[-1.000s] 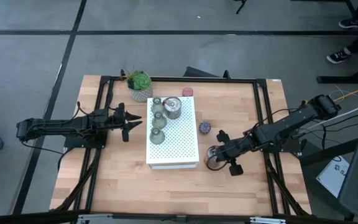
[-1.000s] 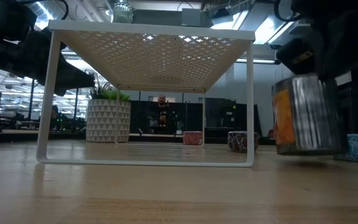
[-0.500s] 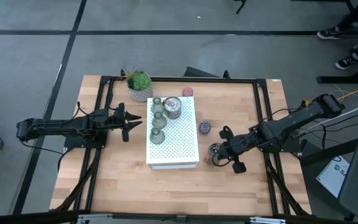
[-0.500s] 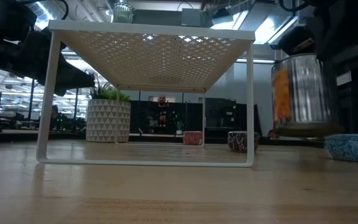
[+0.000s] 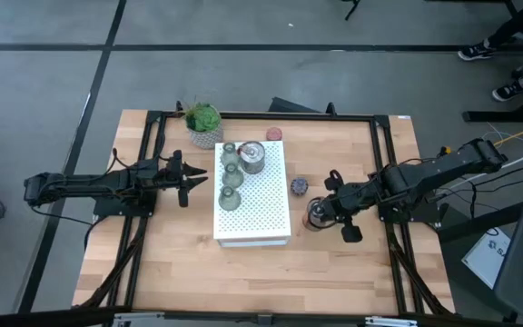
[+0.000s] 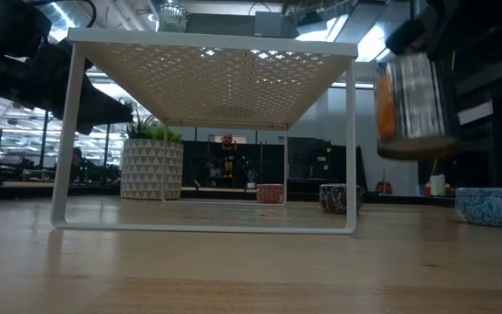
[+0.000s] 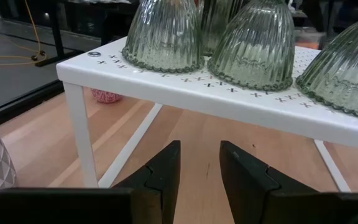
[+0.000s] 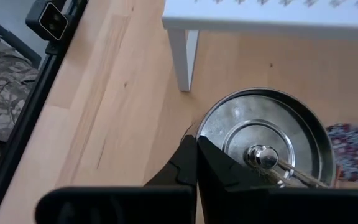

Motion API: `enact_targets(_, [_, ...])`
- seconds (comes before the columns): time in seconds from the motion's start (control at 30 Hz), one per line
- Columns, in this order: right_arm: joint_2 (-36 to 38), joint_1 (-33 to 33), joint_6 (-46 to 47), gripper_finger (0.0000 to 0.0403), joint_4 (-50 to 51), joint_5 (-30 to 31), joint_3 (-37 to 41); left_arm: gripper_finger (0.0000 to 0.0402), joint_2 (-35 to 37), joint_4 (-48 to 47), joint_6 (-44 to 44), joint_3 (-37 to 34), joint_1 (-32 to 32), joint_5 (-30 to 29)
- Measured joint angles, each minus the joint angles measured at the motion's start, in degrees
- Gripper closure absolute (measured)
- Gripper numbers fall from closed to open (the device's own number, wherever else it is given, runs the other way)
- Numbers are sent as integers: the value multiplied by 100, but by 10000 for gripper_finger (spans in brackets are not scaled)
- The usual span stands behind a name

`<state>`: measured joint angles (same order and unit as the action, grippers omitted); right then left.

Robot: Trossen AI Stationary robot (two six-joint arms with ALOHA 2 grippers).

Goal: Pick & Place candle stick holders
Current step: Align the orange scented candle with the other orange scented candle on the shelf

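Silvery metal holder [image 5: 317,215]: rigid, light, slick; best gripped at rim.
Right gripper [image 8: 196,163]: pinching its rim, apparently airborne, 3 o'clock of white perforated box [image 5: 260,213].
Left gripper [image 7: 199,163]: narrowly parted, idle.

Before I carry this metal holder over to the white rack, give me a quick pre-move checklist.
1. Right gripper shut on the silvery holder rim: ok.
2. Holder lifted off the table: ok, low view shows a gap beneath.
3. Holder's base above the white rack top: not ok, still lower.
4. Free room on the rack's near half: ok.
5. Left gripper clear of the rack: ok, parked beside it, open.
6. Grip firmness: cannot tell.
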<state>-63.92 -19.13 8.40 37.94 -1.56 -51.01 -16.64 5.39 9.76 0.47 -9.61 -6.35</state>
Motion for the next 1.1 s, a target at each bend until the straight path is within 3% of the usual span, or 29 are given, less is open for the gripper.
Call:
enact_targets(0.3, [0,273,-455,403,1053,0,-1034,294,0,-2,2,1,2,0])
enact_targets(0.6, [-110,555,-1444,403,912,284,-1644,294,2,-2,1,1,2,0])
enact_targets(1.1, [-1675,1109,-3210,403,970,128,-3108,294,2,-2,2,0,0,0])
